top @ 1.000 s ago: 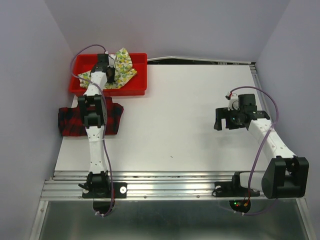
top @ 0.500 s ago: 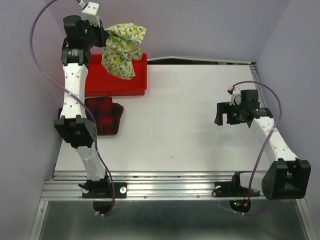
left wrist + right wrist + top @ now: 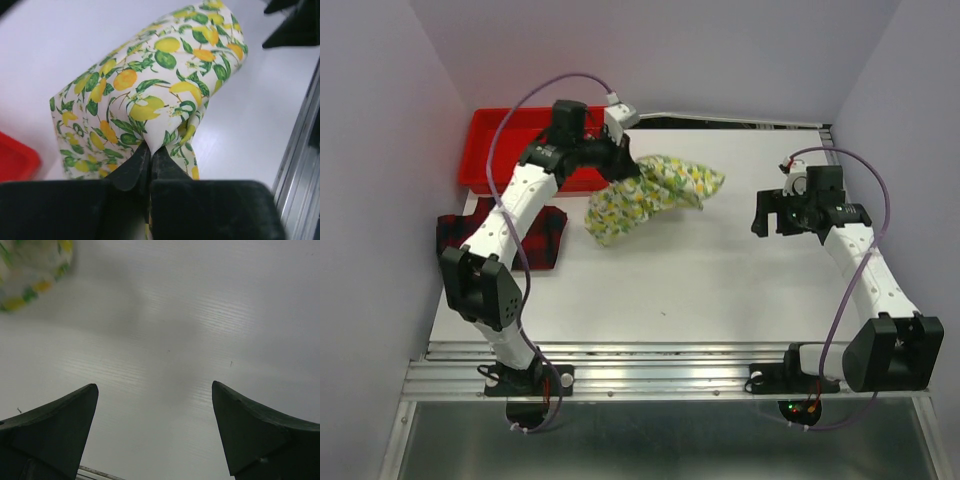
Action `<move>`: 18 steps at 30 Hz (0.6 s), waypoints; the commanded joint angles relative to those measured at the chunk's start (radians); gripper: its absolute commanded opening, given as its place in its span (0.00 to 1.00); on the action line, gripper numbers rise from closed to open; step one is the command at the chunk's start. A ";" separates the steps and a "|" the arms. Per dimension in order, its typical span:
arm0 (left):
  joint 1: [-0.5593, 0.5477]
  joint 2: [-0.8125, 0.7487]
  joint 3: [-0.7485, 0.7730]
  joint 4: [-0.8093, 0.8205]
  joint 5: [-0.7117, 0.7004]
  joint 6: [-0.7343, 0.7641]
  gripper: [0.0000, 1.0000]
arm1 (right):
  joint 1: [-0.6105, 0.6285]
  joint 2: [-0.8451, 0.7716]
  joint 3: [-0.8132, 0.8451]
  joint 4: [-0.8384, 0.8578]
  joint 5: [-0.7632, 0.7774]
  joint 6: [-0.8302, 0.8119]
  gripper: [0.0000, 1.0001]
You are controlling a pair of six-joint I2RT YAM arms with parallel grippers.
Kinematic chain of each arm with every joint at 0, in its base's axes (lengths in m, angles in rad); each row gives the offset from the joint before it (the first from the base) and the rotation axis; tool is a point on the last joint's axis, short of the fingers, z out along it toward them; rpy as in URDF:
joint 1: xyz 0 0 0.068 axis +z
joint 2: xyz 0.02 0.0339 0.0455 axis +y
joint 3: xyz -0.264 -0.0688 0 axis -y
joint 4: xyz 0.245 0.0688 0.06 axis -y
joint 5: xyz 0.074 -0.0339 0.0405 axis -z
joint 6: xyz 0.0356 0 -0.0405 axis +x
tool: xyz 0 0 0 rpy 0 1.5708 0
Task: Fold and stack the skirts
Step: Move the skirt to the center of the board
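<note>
Surface (image 3: 720, 270): white, flat, walled on the left, right and far sides by pale lilac panels, both arm bases at its near edge.

Red rectangular plastic tray (image 3: 492, 150): far left corner of the surface, partly hidden by the left arm, which reaches across it.

White cloth skirt printed with yellow lemons and green leaves (image 3: 650, 195): off the tray, held up over the far middle of the surface, just right of the tray. It hangs bunched and folded over itself, one end toward the right arm, the other drooping toward the near left. Cannot tell whether the lower end touches the surface.

Red-and-black plaid cloth skirt (image 3: 548, 235): lying flat at the left edge of the surface, just in front of the tray, crossed by the left arm. Apart from the lemon skirt.

Left gripper (image 3: 148, 150): above the lemon skirt; jaws pressed together, pinching a gathered fold of the printed cloth between the tips.

Right gripper (image 3: 154, 386): over the right side of the surface, well apart from both skirts; jaws spread wide, bare surface between them. The right wrist view catches a blurred edge of the lemon print in its upper left corner.
</note>
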State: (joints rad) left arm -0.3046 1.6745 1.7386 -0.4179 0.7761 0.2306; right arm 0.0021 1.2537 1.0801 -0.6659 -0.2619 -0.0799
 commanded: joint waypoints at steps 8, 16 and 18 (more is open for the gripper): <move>-0.180 -0.035 -0.278 -0.021 -0.136 0.088 0.78 | -0.011 0.010 0.023 -0.090 -0.123 -0.083 1.00; -0.096 -0.052 -0.330 -0.114 -0.210 0.184 0.78 | -0.011 0.144 -0.012 -0.164 -0.201 -0.153 0.91; -0.068 -0.047 -0.379 -0.099 -0.248 0.187 0.77 | -0.011 0.179 -0.032 -0.156 -0.152 -0.172 0.89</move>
State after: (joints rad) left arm -0.4061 1.6676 1.4273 -0.4984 0.5922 0.3691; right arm -0.0055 1.3907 1.0782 -0.7906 -0.4297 -0.1955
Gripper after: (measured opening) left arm 0.777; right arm 0.904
